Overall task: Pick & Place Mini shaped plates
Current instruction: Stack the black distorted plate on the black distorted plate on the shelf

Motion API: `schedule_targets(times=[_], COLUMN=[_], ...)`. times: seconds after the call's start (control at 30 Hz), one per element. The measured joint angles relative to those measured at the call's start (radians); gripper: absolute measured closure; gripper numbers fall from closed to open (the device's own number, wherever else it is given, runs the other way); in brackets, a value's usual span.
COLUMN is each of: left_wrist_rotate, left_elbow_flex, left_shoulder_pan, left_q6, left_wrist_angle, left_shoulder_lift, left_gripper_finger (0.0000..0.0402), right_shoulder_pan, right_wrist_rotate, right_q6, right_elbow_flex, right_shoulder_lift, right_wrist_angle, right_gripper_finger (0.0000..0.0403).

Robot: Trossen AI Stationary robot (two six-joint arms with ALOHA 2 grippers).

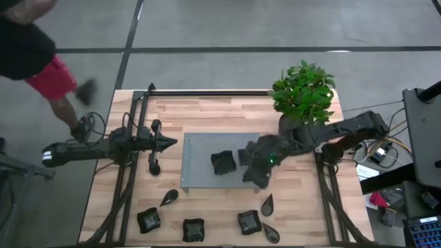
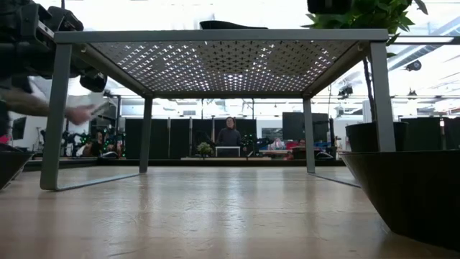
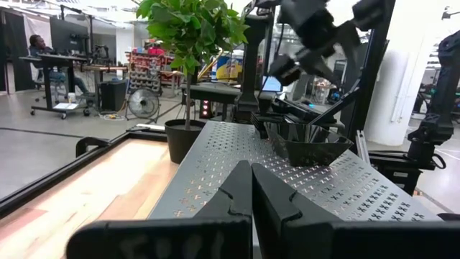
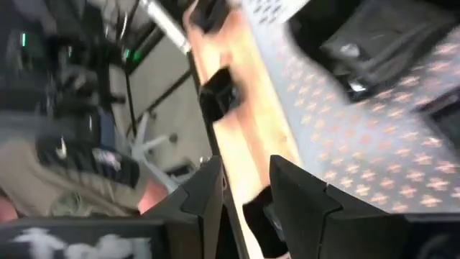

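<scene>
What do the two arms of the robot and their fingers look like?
Both arms are dark, almost black, built of jointed segments. The left arm has a white band near its base. The right arm shows a small green light near its wrist. The left fingers and the right fingers are black, angular and wedge-shaped.

Mini shaped plates (image 1: 223, 162) glossy dark grey-black, yours on tray and along tabletop's near edge alike. Tray (image 1: 200, 155) light grey, perforated all over with small dot pattern. Tabletop (image 1: 207, 207) pale blond wood, plank stripes. Plant (image 1: 303, 89) bright green leaves, dark pot (image 3: 184, 140). Your arms matt black; right gripper (image 1: 256, 165) shows small green light. Table frame (image 1: 207, 91) black.
</scene>
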Motion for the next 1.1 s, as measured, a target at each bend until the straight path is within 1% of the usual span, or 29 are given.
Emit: schedule_targets(times=[0.13,0.27,0.53,0.77,0.93,1.1], left_wrist_rotate=[0.0,0.0,0.0,0.0,0.0,0.0], left_elbow_flex=[0.0,0.0,0.0,0.0,0.0,0.0], left_shoulder_pan=[0.0,0.0,0.0,0.0,0.0,0.0], left_q6=[0.0,0.0,0.0,0.0,0.0,0.0], left_wrist_angle=[0.0,0.0,-0.009,-0.01,-0.017,-0.018], left_shoulder_lift=[0.0,0.0,0.0,0.0,0.001,0.001], left_gripper_finger=[0.0401,0.0401,0.0401,0.0401,0.0401,0.0401], right_shoulder_pan=[0.055,0.11,0.198,0.245,0.251,0.258], right_wrist_rotate=[0.001,0.001,-0.004,-0.004,0.014,0.021], right_q6=[0.004,0.011,0.036,0.012,-0.007,-0.007], right_elbow_flex=[0.0,0.0,0.0,0.0,0.006,0.022], right_shoulder_lift=[0.032,0.077,0.156,0.237,0.29,0.325], right_wrist_angle=[-0.001,-0.04,-0.07,-0.109,-0.11,-0.117], right_gripper_finger=[0.0291,0.0289,0.0301,0.0305,0.0303,0.031])
